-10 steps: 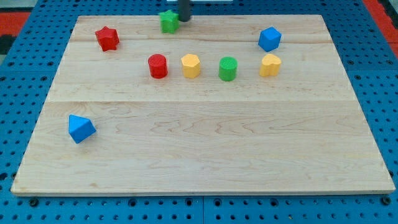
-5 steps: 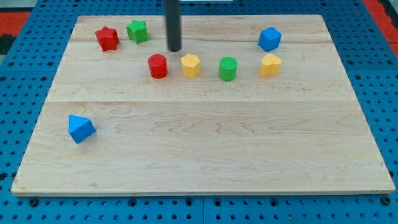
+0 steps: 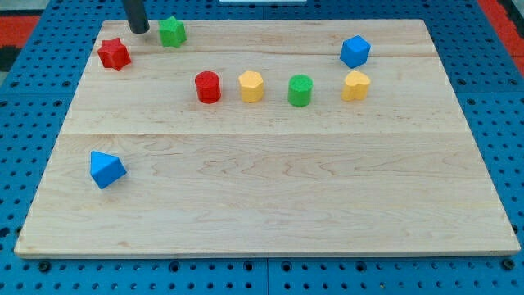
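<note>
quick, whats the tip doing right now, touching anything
My tip: holds nothing, at the view's top left between the red star and green star; contact cannot be told.

Robot body: a single straight rod, dark grey to black, round in section and of even thickness along the short length that shows. It enters at the view's top edge, where the frame cuts it off. My tip (image 3: 137, 31) is blunt and flat-ended. Surface plain and matt; markings, screws and cables cannot be made out.
</note>
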You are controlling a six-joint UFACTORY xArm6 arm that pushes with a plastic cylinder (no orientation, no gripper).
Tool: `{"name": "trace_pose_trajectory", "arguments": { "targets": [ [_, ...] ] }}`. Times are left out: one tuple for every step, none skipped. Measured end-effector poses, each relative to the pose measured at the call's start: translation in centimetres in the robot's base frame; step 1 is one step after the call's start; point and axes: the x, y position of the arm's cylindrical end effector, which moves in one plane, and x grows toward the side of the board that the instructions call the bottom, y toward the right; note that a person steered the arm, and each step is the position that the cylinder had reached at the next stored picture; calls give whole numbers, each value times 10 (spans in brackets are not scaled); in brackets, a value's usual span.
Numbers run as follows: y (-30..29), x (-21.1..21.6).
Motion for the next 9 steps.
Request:
{"name": "trace_pose_trajectory", "arguments": {
  "targets": [
    [35, 17],
    [104, 63],
    [153, 66],
    [129, 14],
    [163, -2],
    [183, 10],
    [184, 35],
    [188, 45],
    [188, 45]
  ]
}}
